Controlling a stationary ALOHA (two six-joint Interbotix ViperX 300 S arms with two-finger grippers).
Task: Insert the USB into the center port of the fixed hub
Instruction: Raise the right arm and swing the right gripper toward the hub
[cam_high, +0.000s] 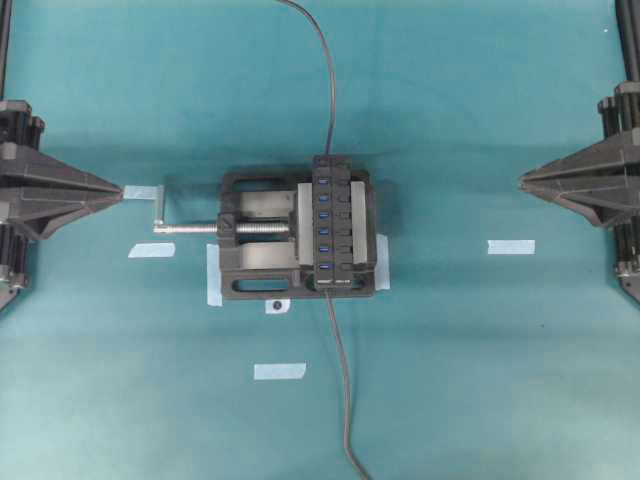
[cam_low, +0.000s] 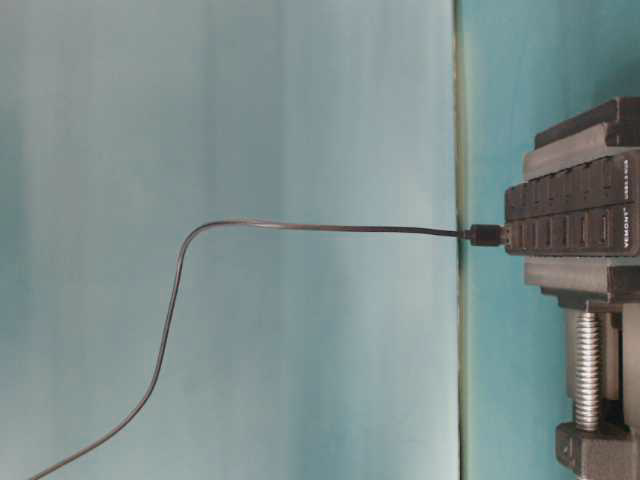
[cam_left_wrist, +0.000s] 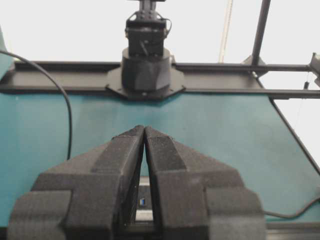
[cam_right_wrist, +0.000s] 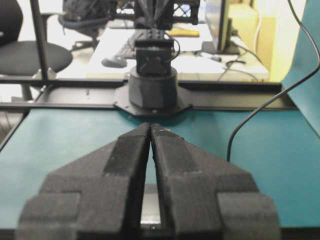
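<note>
Both robot claws pressed together and empty, far from a hub clamped in a vise on a teal table.

Overhead: the fixed hub (cam_high: 333, 222), a narrow black bar with blue slots, sits in a black vise (cam_high: 262, 236) with a silver screw; the center port (cam_high: 325, 222) is unfilled; thin cables leave both hub ends. The left gripper (cam_high: 120, 190) and right gripper (cam_high: 522, 180) taper to points at the edges. Table level: a small black plug (cam_low: 487, 235) sits in the hub's end. Wrist views: textured black fingers (cam_left_wrist: 125, 150) meet tip to tip, likewise the right's (cam_right_wrist: 132, 150). The loose USB plug cannot be picked out.
</note>
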